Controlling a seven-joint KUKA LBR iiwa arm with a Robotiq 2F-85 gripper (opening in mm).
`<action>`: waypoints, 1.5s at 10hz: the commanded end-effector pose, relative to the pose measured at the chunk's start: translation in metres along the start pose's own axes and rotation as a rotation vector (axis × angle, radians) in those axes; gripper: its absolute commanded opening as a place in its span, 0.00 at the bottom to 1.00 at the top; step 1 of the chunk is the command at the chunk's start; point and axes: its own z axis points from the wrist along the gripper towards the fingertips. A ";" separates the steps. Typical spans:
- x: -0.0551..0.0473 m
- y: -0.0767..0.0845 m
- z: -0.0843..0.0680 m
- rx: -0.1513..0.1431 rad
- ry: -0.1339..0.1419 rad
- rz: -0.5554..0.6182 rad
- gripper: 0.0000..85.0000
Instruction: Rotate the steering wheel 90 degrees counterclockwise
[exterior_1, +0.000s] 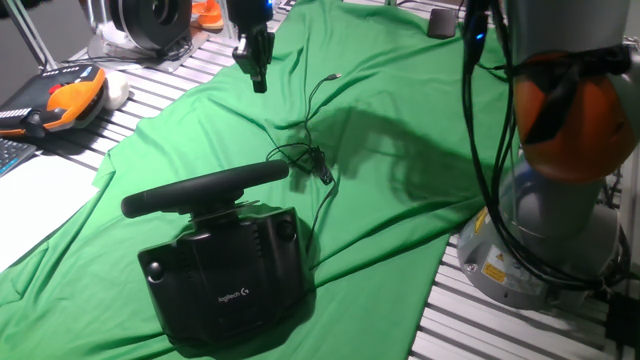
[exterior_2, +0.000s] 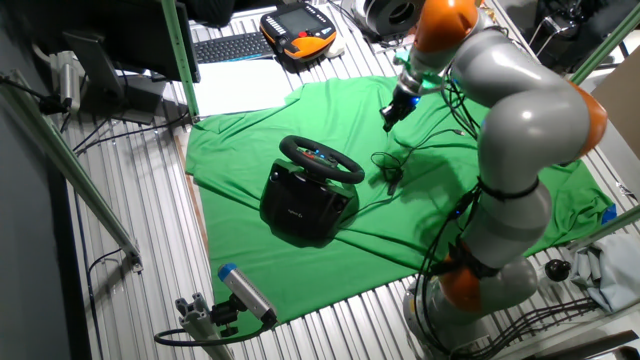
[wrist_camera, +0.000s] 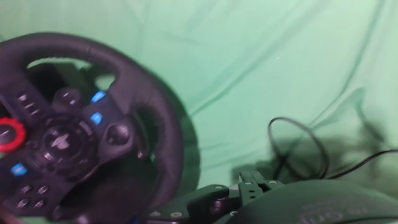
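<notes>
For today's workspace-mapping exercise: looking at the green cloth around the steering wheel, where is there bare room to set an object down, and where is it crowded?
Free: the wide cloth in front of the steering wheel base, toward the near table edge; also the cloth strip between wheel and white paper. Crowded: the patch beside the wheel where the tangled cables lie, below the hovering gripper.

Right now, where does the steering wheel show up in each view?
One fixed view: steering wheel lower left, rim nearly edge-on.
Other fixed view: centre, on the green cloth.
Hand view: left, facing the camera.
Shared landmark: the black cable beside it.
</notes>
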 end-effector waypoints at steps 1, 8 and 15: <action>0.000 0.000 0.000 0.000 0.000 -0.006 0.00; -0.006 0.110 0.032 -0.191 0.027 0.230 0.00; 0.002 0.128 0.056 -0.050 0.024 0.299 0.00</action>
